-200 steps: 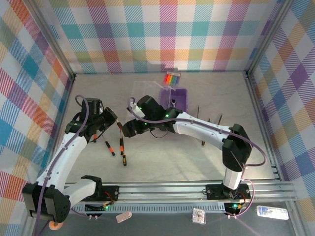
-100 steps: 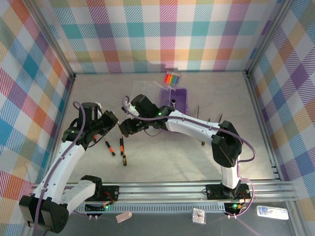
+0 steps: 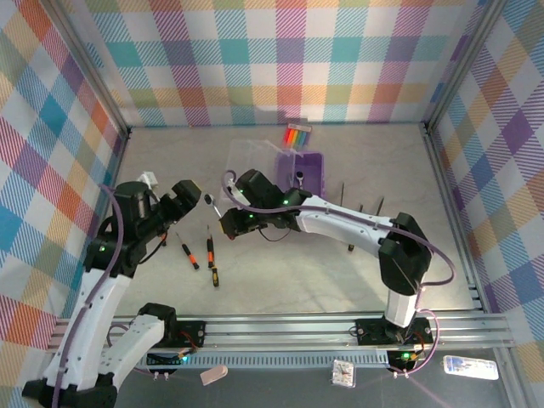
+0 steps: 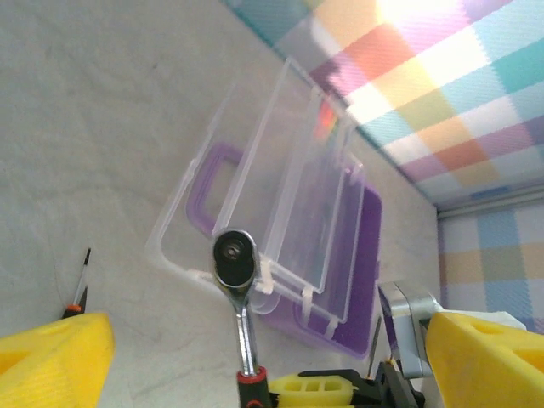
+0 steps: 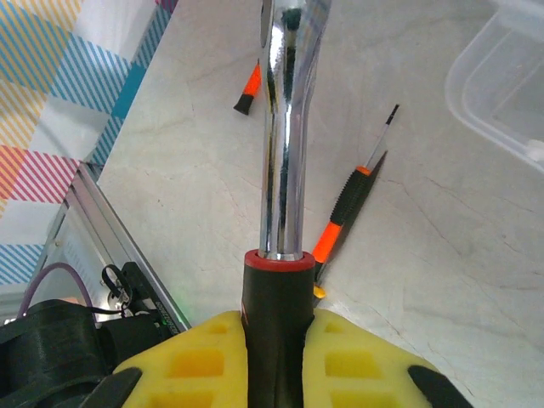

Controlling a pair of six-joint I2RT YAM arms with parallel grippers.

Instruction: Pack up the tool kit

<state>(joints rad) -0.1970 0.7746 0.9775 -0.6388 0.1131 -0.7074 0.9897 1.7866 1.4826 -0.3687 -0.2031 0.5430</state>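
The tool kit [image 3: 307, 171] stands open at the back middle, with a purple base [image 4: 357, 255] and a clear lid [image 4: 289, 195] lying to its left. My right gripper [image 5: 274, 344] is shut on the black handle of a small chrome ratchet [image 5: 285, 127]. The ratchet [image 3: 210, 201] is held above the table and points left toward my left gripper [image 3: 188, 195]. My left gripper [image 4: 272, 340] is open, its yellow fingers [image 4: 51, 357] wide apart, with the ratchet head [image 4: 234, 257] just ahead of them. Slim black-and-orange screwdrivers [image 3: 211, 248] lie on the table below.
A rainbow-striped packet [image 3: 297, 134] lies behind the case. More thin tools [image 3: 378, 205] lie on the table to the right of the case. Plaid walls enclose the table on three sides. A metal rail [image 3: 280, 327] runs along the near edge.
My left arm has drawn back to the left, leaving a gap to the ratchet head. My right gripper has barely moved and still holds the ratchet.
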